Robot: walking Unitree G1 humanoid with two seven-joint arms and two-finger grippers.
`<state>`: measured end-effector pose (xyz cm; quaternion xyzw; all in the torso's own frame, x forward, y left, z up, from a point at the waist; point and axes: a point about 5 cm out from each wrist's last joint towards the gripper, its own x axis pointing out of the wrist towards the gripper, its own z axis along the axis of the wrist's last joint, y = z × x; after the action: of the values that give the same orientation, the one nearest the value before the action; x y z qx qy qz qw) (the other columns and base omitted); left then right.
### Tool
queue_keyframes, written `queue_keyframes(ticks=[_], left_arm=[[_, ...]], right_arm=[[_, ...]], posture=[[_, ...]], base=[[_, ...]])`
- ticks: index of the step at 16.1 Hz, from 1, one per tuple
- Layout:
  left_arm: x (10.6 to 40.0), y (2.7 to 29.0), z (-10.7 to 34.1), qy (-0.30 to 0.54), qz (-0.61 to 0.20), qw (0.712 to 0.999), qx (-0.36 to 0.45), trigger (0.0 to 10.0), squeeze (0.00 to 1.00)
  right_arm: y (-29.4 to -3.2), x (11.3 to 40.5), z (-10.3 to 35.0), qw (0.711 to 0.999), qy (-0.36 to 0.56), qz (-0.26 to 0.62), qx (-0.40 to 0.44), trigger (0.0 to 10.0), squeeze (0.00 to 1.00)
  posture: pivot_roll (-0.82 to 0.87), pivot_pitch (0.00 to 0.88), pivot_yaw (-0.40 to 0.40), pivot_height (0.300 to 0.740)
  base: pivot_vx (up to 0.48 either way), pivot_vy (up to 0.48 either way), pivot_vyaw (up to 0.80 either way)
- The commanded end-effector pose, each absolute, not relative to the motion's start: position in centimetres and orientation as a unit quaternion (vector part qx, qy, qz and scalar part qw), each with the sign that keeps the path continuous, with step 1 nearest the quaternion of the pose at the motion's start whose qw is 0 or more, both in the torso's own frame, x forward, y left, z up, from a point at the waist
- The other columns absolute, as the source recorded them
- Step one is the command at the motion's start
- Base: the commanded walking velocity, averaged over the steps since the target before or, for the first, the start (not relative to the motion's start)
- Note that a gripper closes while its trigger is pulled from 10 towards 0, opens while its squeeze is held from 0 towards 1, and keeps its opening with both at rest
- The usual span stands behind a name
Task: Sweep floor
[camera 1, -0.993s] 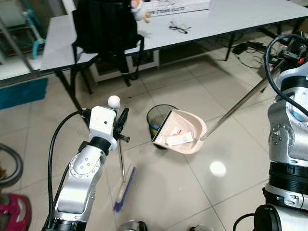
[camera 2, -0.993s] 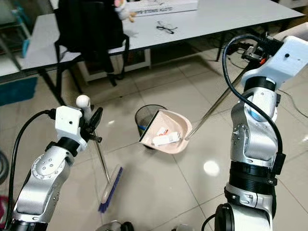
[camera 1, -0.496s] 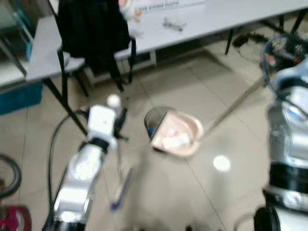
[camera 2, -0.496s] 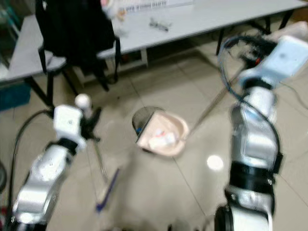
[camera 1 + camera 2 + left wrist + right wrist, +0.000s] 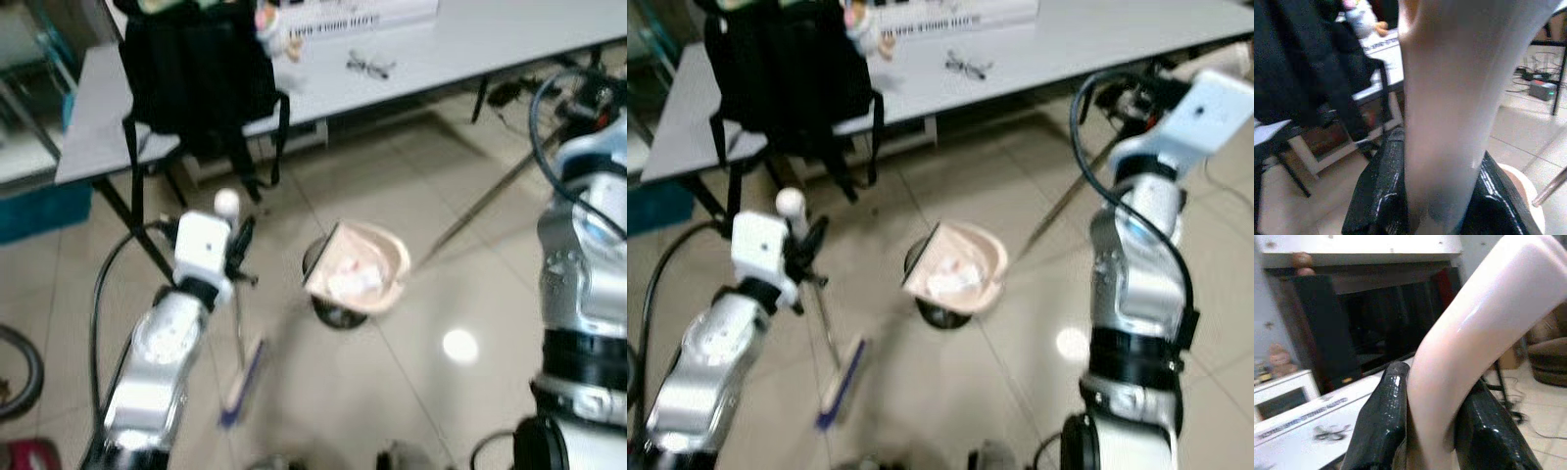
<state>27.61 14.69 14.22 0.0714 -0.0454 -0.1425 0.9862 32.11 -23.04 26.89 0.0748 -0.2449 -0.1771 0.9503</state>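
Pale pink plastic dustpan (image 5: 359,277) had swung over the black mesh wastebasket (image 5: 334,311), mid-frame.
Right gripper (image 5: 1432,431) clamped its handle; left gripper (image 5: 1432,196) clamped the pale-handled broom (image 5: 238,364).

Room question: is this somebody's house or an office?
Probably a home workroom: a long grey table with glasses on it, a black backpack hanging at its edge, a tiled floor, and a dark TV.

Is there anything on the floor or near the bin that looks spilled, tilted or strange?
Nothing looks spilled. The pink plastic dustpan is tilted above the black mesh waste bin with pale litter in it, which fits emptying. The right hand is shut on its pink handle; the left hand is shut on the pale-handled broom, its head on the tiles.
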Motion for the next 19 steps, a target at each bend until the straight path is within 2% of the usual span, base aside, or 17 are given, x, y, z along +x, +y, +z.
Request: queue_keyframes(ticks=[1, 8, 19], left_arm=[[27.7, 15.1, 15.1, -0.066, -0.139, 0.985, 0.079, 10.0, 0.00], [27.7, 15.0, 15.0, -0.063, -0.139, 0.985, 0.084, 10.0, 0.00], [27.5, 15.0, 14.8, -0.058, -0.141, 0.985, 0.083, 10.0, 0.00]], right_arm=[[-22.8, 31.7, 28.5, 0.941, -0.283, -0.173, 0.075, 10.0, 0.00], [-22.6, 31.7, 28.9, 0.935, -0.303, -0.169, 0.068, 10.0, 0.00], [-19.6, 33.5, 28.4, 0.932, -0.346, -0.111, 0.000, 10.0, 0.00]], posture=[[-0.02, 0.074, 0.078, 0.740], [-0.02, 0.076, 0.080, 0.740], [-0.01, 0.077, 0.074, 0.740]], base=[[0.379, 0.000, 0.00], [0.000, 0.000, 0.00], [0.000, 0.000, 0.00]])
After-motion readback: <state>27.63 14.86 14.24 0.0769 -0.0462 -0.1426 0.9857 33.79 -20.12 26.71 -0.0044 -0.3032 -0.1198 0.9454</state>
